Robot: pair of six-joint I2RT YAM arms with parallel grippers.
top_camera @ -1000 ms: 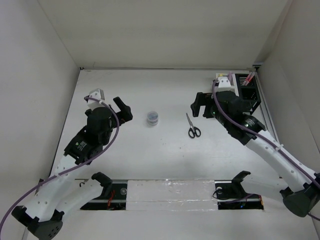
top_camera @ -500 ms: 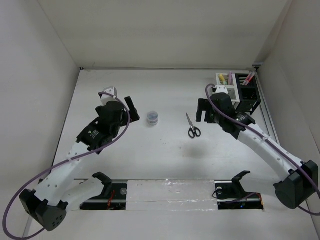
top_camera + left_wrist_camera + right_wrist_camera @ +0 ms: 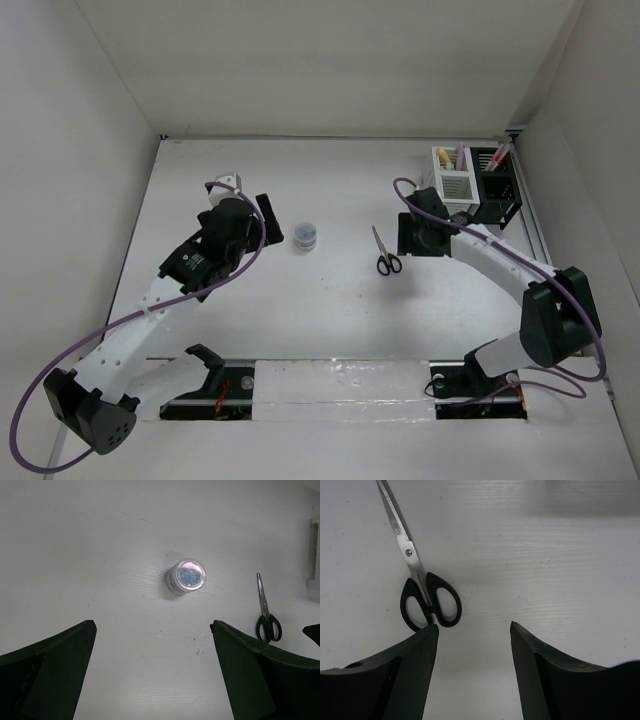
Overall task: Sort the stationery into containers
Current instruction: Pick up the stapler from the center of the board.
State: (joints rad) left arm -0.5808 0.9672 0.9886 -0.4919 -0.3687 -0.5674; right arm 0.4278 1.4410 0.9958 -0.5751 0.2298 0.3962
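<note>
Black-handled scissors lie shut on the table; they also show in the right wrist view and the left wrist view. A small round clear roll stands left of them, and in the left wrist view ahead of my fingers. My left gripper is open and empty, just left of the roll. My right gripper is open and empty, just right of the scissors' handles. The white organizer and black organizer stand at the back right with highlighters and pens in them.
White walls enclose the table on three sides. A black rail with taped strip runs along the near edge between the arm bases. The organizers sit close to the right wall.
My left gripper has moved right and back toward the roll. My right gripper has swung down from near the organizers to the table beside the scissors.
</note>
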